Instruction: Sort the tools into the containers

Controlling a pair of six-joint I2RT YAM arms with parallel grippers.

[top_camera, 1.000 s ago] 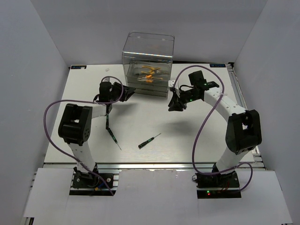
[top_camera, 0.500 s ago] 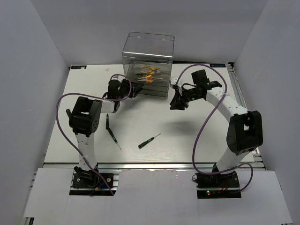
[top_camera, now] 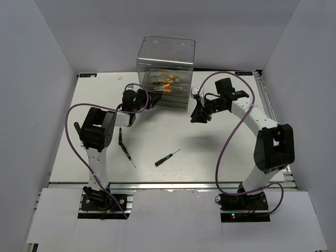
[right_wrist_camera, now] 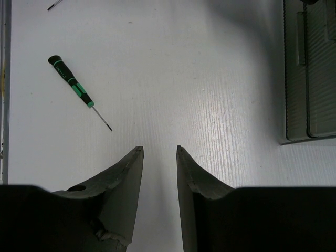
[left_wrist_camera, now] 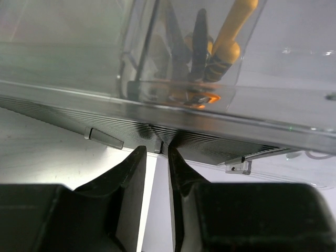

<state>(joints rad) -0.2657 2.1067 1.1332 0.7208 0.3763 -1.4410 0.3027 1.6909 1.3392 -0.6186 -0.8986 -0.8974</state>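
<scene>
The clear smoky box of drawers [top_camera: 166, 68] stands at the back centre, with orange-and-black pliers [top_camera: 167, 83] inside. My left gripper [top_camera: 149, 100] is at the box's front lower left. In the left wrist view its jaws [left_wrist_camera: 155, 151] stand slightly apart, empty, tips at a small tab [left_wrist_camera: 157, 146] on a ribbed drawer front [left_wrist_camera: 220, 144]; the pliers [left_wrist_camera: 210, 52] show above. My right gripper [top_camera: 197, 116] hovers open and empty right of the box. Black-green screwdrivers lie on the table: two at the left [top_camera: 120, 135] [top_camera: 127, 154], one in the middle [top_camera: 165, 158], also in the right wrist view [right_wrist_camera: 79, 90].
White table [top_camera: 210, 152] inside grey walls. The box's ribbed base [right_wrist_camera: 310, 73] shows at the right edge of the right wrist view. Purple cables loop from both arms. Another screwdriver's tip [right_wrist_camera: 54, 4] shows at the top left there.
My left arm has moved slightly forward and right, bringing its gripper closer up against the box's front. The right gripper has barely shifted. The screwdrivers have not moved.
</scene>
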